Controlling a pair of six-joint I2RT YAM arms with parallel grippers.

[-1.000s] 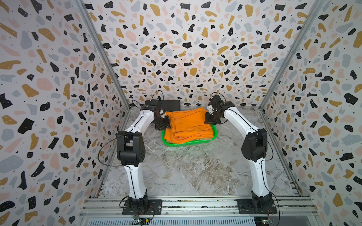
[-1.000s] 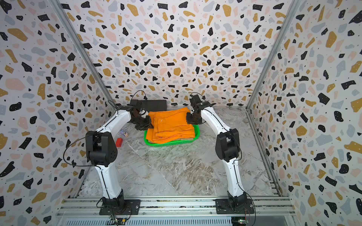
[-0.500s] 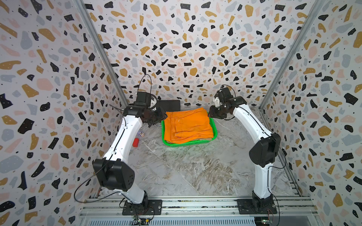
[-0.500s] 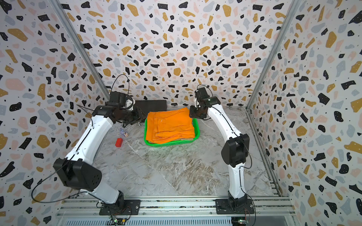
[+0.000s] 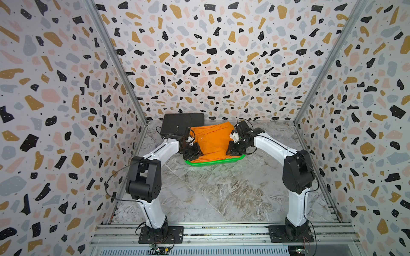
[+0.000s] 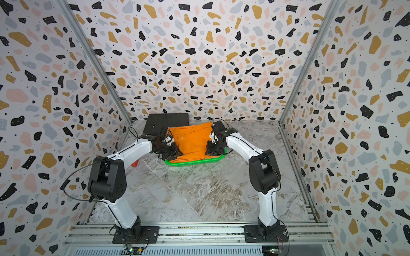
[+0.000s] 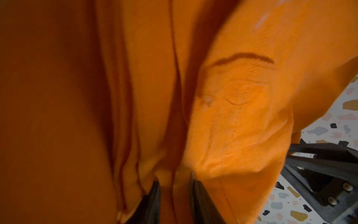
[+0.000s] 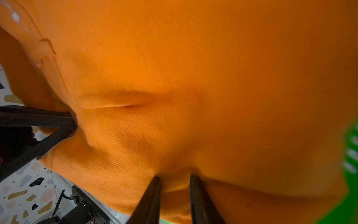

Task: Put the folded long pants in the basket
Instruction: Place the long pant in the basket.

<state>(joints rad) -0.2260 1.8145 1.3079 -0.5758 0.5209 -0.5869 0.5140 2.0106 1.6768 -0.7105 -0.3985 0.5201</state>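
Starting at the near edge of the marble-look table (image 5: pixel 221 195): just the mounting rail (image 5: pixel 221 231), then a big bare stretch. Small red thing (image 6: pixel 135 163) poking out behind the left arm (image 5: pixel 164 148) near the left edge, too hidden to identify.

Further in, toward the far edge and roughly midway across: bright green perforated plastic basket (image 5: pixel 215 163), visible only by its near rim. Draped right over it, bright orange folded cloth pants (image 5: pixel 213 139), covering pretty much the whole opening and spilling a little over its far rim. No telling about anything underneath, fully hidden.

Left jaws down at the near left corner of the pants, right jaws at the near right corner, at the end of the right arm (image 5: pixel 273 144). Left wrist view: jaws nearly together, pinching a bunched fold of the pants (image 7: pixel 242 97). Right wrist view: same deal, pants (image 8: pixel 193 77) puckered into the narrow gap, so pinched there too.

Handling-wise: looks like light, soft twill, so expect zero stiffness and plenty of sag in the middle. Not slippery by the look of the weave, nothing fragile. Best to bite through all the layers at two opposite side edges, pretty much like now; with only the top layer, probable unfolding.

Way back at the far left corner: flat black box (image 5: pixel 183 125), just beside the pants; touching or not, can't tell.
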